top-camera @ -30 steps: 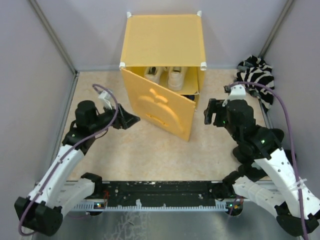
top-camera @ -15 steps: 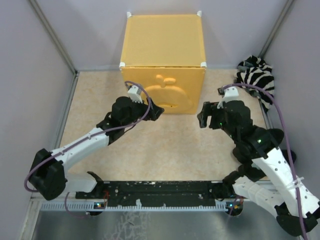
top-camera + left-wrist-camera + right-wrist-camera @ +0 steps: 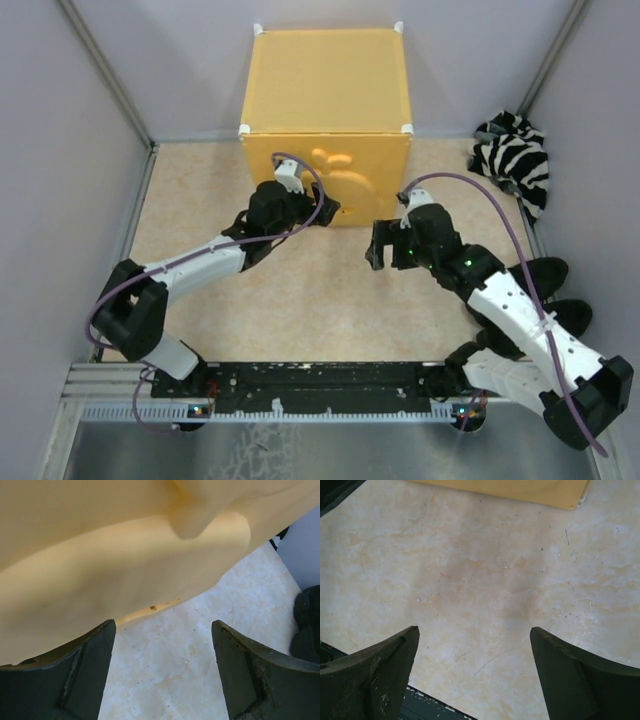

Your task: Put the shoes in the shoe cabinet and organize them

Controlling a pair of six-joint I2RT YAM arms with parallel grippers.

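Observation:
The shoe cabinet [image 3: 328,85], a yellow-orange cube with white corner connectors, stands at the back centre with its front panel [image 3: 350,180] shut. The shoes are hidden inside it. My left gripper [image 3: 325,208] is open and right up against the lower front panel. The left wrist view shows the panel's embossed shape [image 3: 150,545] just above the open left gripper [image 3: 164,625], with nothing between the fingers. My right gripper [image 3: 378,245] hovers open over the bare floor in front of the cabinet, a little to the right. The right gripper [image 3: 474,628] holds nothing, and the cabinet's bottom edge [image 3: 520,492] shows beyond it.
A zebra-striped cloth [image 3: 515,150] lies in the back right corner. Two all-black shoes [image 3: 548,272] sit on the floor beside my right arm. Grey walls close in both sides. The black base rail [image 3: 320,385] runs along the near edge.
The cabinet's front panel has swung from open to shut, hiding the white shoes. My left arm followed it in to the panel. My right gripper moved left and opened wider.

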